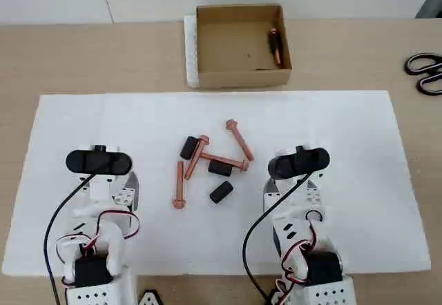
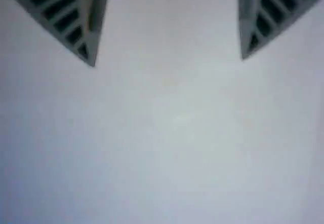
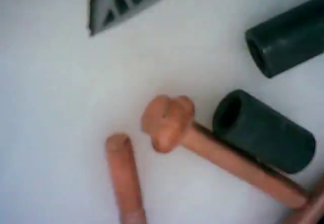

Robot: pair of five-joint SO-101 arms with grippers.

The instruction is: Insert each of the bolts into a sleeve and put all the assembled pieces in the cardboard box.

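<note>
Closest to me, the left gripper hangs over bare white mat with its jaws spread well apart and nothing between them. The right gripper hangs low over the mat at the edge of the scattered parts. I cannot tell whether it is open or closed.

Between the arms, the near sleeve lies alone, tilted. To its left, the lone bolt has its long axis running near to far, with its head at the near end.

Just past them, the middle sleeve lies against the shank of the crosswise bolt. That bolt runs almost side to side, head toward the right arm. The right wrist view shows that head up close, with the sleeve's open mouth just beside it.

The slanted bolt leans across the crosswise bolt's other end, head at its far end, touching the far sleeve.

The far bolt lies diagonally. Its head points away from the arms and its tip is near the crosswise bolt's head.

Beyond the mat, on the wooden table, sits the open cardboard box. One assembled piece lies inside along its right wall, lengthwise near to far. Scissors rest at the table's right edge.
</note>
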